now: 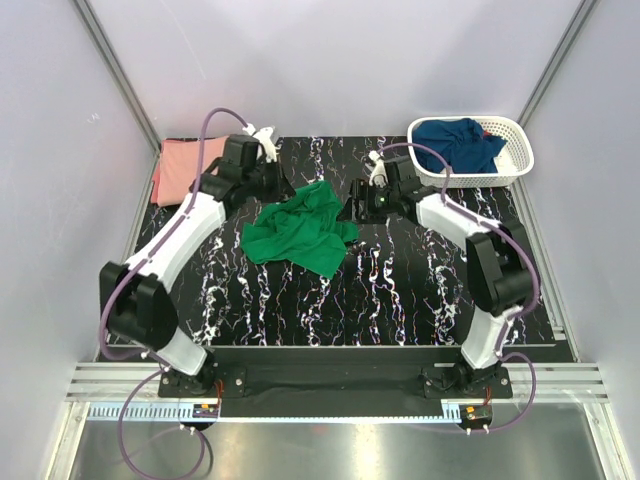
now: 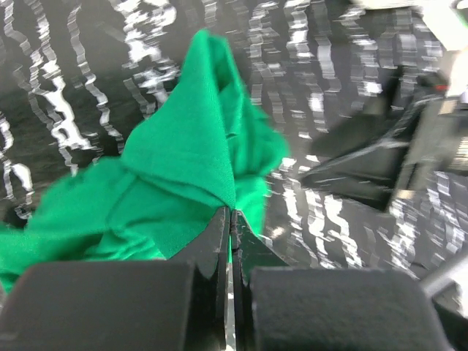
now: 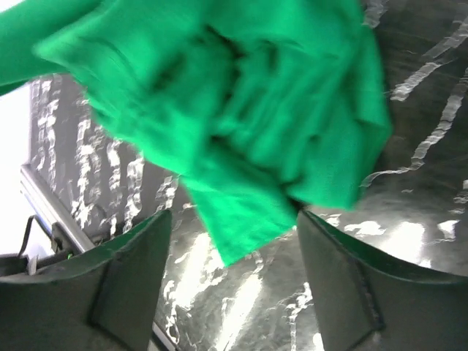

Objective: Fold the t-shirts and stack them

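The green t-shirt [image 1: 305,228] lies crumpled near the middle of the black, white-veined bench [image 1: 400,290], between the two arms. Only the overhead view shows the other two: the salmon pink t-shirt [image 1: 180,165] lies at the far left corner of the bench, and the navy t-shirt [image 1: 460,143] is heaped in the white lattice basket [image 1: 520,155] at the far right. That view does not show the grip clearly, but the wrist views do. The left tool [image 2: 231,212] is closed, its fingers pressed together on a pinch of green cloth that rises to a peak at their tips. The right tool [image 3: 232,219] stands wide apart, with a flap of the bunched green shirt hanging between its fingers. Neither finger visibly presses the cloth, though this view is blurred.
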Robot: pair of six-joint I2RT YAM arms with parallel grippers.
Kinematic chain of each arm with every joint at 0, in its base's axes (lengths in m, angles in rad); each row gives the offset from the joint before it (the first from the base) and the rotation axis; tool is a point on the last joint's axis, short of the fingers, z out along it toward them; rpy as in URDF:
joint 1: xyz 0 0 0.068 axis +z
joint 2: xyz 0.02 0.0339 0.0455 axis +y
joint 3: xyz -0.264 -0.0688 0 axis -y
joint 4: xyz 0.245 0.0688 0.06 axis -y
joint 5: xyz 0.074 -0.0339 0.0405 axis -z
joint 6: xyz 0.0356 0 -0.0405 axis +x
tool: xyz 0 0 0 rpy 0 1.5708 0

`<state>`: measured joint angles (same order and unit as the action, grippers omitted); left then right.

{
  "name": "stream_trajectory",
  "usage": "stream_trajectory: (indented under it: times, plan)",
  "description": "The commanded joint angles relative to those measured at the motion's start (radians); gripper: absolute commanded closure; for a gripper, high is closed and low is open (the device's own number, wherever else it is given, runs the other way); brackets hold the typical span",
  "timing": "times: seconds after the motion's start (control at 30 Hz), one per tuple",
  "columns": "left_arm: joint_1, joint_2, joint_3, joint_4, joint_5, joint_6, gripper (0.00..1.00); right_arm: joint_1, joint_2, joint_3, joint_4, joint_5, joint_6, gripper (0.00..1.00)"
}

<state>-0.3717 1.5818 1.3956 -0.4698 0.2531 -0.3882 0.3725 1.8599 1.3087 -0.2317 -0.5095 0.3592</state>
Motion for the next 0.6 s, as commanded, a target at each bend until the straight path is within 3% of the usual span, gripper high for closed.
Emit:
stream_trajectory:
  times: [0.0, 0.1, 0.23, 0.37, 0.57]
  plan:
    - [0.001, -0.150, 0.019, 0.042, 0.162, 0.026, 1.00, 0.029, -0.207, -0.083, 0.178, -0.028, -0.022, 0.21]
    - [0.001, -0.254, 0.025, 0.007, 0.179, 0.040, 1.00, 0.031, -0.302, -0.195, 0.222, 0.070, -0.016, 0.18]
    - [0.001, -0.394, -0.038, -0.052, 0.161, 0.068, 1.00, 0.031, -0.401, -0.272, 0.246, 0.078, -0.016, 0.18]
    - [-0.007, -0.549, -0.391, 0.086, 0.320, -0.003, 1.00, 0.032, -0.488, -0.318, 0.123, 0.161, 0.101, 0.18]
    - [-0.113, -0.660, -0.685, 0.290, 0.278, -0.061, 0.98, 0.048, -0.516, -0.318, -0.038, 0.172, 0.385, 0.23]
